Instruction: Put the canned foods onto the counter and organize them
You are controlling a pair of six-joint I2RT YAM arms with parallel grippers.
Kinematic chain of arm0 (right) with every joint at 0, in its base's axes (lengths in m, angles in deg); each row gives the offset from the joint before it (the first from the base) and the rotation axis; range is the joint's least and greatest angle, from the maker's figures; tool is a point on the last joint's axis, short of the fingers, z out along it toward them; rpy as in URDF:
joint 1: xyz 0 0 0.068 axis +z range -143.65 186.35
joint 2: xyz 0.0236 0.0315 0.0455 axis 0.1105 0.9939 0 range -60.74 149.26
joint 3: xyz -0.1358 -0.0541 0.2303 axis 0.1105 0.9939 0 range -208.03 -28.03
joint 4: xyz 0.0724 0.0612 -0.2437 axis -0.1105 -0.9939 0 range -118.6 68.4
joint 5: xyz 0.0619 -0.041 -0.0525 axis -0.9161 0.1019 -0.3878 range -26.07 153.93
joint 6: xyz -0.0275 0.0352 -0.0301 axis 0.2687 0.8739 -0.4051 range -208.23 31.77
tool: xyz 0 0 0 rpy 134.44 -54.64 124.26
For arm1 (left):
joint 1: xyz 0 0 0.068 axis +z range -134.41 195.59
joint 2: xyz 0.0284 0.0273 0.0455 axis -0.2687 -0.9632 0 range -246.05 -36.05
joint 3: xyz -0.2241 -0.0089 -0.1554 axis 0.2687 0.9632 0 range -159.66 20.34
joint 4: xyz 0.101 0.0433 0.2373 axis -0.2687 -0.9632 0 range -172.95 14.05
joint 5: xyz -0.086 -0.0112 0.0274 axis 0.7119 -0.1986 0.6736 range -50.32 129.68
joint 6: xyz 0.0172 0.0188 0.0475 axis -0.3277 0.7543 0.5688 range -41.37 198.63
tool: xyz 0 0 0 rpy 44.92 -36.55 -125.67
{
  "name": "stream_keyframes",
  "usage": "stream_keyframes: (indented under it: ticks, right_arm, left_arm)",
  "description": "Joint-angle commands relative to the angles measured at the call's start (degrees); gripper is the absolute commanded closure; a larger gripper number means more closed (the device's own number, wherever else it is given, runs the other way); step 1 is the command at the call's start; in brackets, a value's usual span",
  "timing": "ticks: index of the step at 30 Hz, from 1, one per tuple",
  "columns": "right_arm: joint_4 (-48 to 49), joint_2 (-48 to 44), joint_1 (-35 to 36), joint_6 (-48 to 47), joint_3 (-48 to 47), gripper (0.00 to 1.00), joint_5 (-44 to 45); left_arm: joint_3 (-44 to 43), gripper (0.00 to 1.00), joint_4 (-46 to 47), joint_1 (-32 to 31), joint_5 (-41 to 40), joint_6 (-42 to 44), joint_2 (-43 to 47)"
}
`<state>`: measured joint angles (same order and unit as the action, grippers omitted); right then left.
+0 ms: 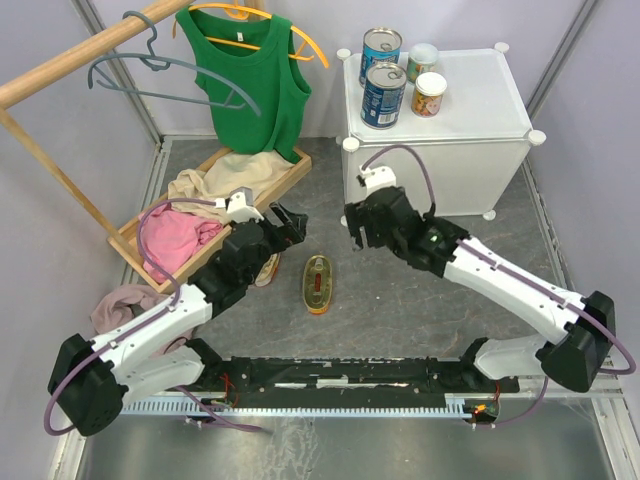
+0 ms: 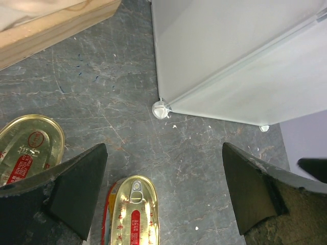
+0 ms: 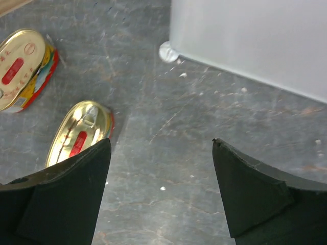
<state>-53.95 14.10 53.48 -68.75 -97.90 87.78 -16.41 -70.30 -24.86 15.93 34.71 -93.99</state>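
On the counter (image 1: 480, 100) stand two tall blue-labelled cans (image 1: 382, 95) (image 1: 380, 45), a green-labelled small can (image 1: 422, 60) and an orange-labelled one (image 1: 430, 94). One flat oval tin (image 1: 319, 283) lies on the grey floor between the arms. A second oval tin (image 1: 268, 268) is partly hidden under the left wrist. My left gripper (image 1: 290, 222) (image 2: 164, 148) is open and empty above the floor, with one oval tin (image 2: 134, 212) low between its fingers and the other (image 2: 30, 148) to its left. My right gripper (image 1: 352, 228) (image 3: 161, 140) is open and empty over bare floor, and both tins (image 3: 79, 132) (image 3: 23, 66) lie to its left.
A wooden tray (image 1: 290, 175) of clothes sits at the left, under a wooden rail (image 1: 70, 65) holding a green top (image 1: 250, 80) on hangers. The counter's front wall (image 2: 230, 61) (image 3: 245, 41) and corner foot (image 2: 161, 109) stand just beyond both grippers.
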Motion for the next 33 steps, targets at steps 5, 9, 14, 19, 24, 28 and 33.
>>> stream_keyframes:
  ticks: [5,9,14,19,24,28,33]
  right_arm:
    - [11.65,0.95,9.62,11.61,7.23,0.12,3.67]
    - [14.29,4.18,12.25,14.75,9.19,0.1,4.64]
    - [17.48,8.54,14.27,18.6,11.09,0.08,4.63]
    - [17.4,14.12,15.97,22.71,9.68,0.05,5.09]
    - [17.29,16.99,17.63,25.69,7.98,0.03,8.08]
    - [14.89,19.11,18.18,27.51,5.81,0.01,10.5]
    - [12.36,20.86,18.52,28.79,4.59,0.01,12.28]
  left_arm:
    - [1.89,0.01,0.93,0.76,-3.41,0.49,2.08]
    - [1.34,0.01,-0.62,0.85,-2.56,-0.22,1.93]
    - [-0.61,0.01,-6.23,0.9,-1.78,0.14,5.73]
    - [-1.01,0.01,-11.19,0.89,-2.23,0.08,9.96]
    - [-1.17,0.01,-14.71,0.87,-2.48,0.7,11.89]
    - [-1.86,0.01,-15.69,0.82,-2.52,1.42,12.04]
    - [-1.03,0.01,-14.79,0.84,-2.42,1.3,12.66]
